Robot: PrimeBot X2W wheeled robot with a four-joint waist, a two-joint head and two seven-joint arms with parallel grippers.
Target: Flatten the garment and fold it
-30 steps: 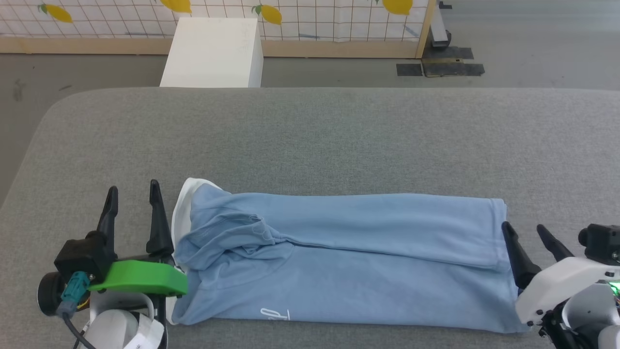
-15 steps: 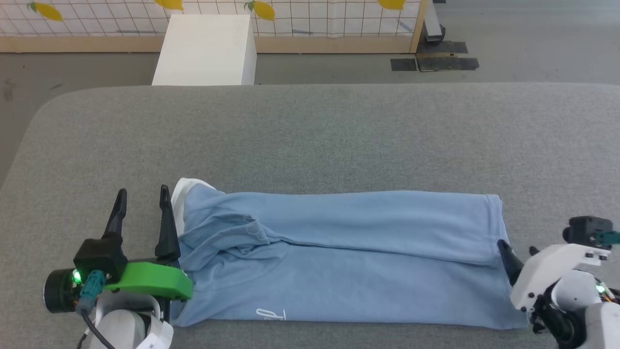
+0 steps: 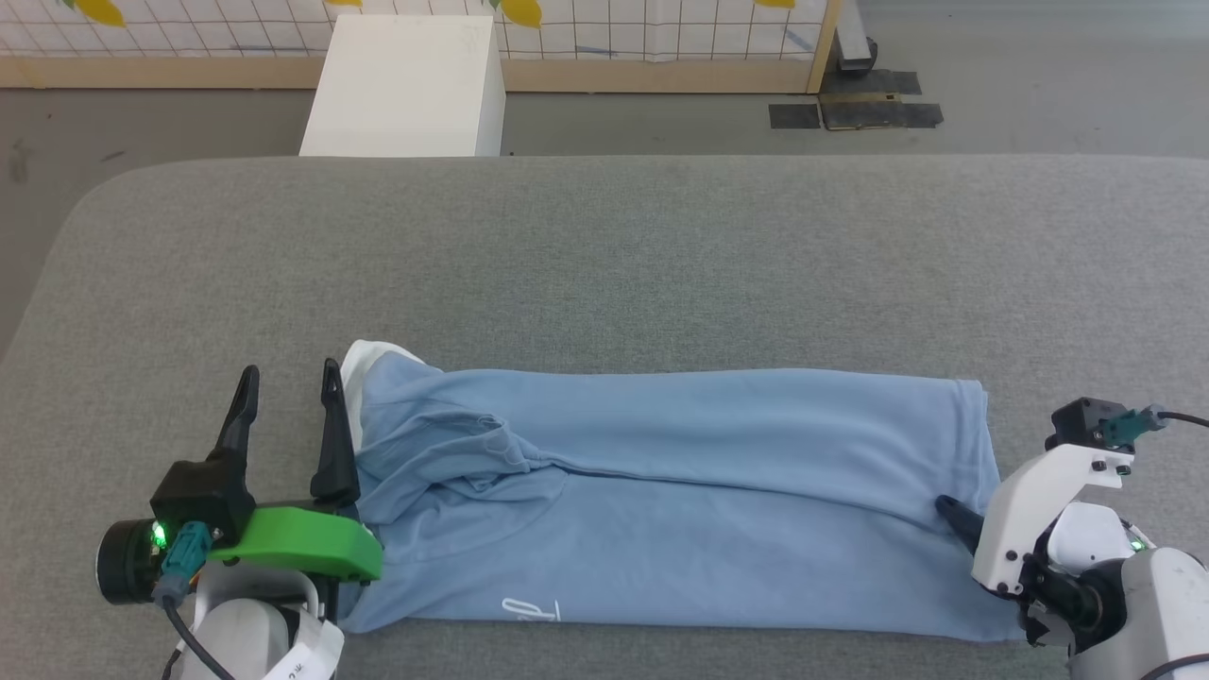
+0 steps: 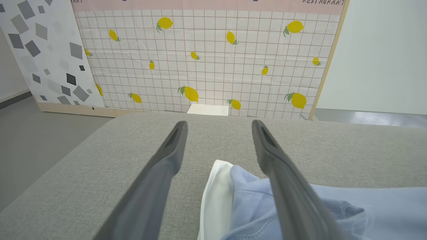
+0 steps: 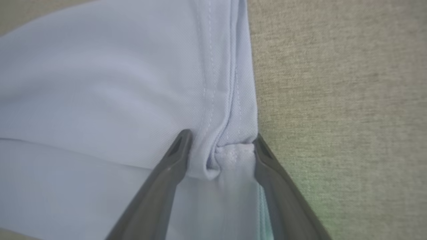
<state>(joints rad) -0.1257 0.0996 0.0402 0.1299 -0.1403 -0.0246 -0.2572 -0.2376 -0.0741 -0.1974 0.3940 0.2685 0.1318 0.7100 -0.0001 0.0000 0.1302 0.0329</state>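
The garment [image 3: 661,491], a light blue shirt, lies folded into a long band across the grey table [image 3: 604,255], with its white collar at the left end and a white script logo on the near edge. My left gripper [image 3: 289,370] stands open just left of the collar. In the left wrist view the left gripper [image 4: 219,123] has the collar and blue cloth [image 4: 240,200] low between its fingers. My right gripper [image 3: 959,515] points down onto the hem at the right end. In the right wrist view the right gripper [image 5: 222,143] is open astride the hem of the shirt [image 5: 100,83], with a pucker of cloth between the tips.
A white box [image 3: 401,85] stands on the floor beyond the table's far edge. Behind it is a lemon-print grid panel [image 4: 206,60]. Black tape patches [image 3: 855,111] mark the floor at the far right. Bare grey table stretches behind the shirt.
My right gripper has tipped downward and moved left from beside the hem onto it, and the hem now bunches between its fingers. The left gripper has edged closer to the collar. The camera shifted slightly.
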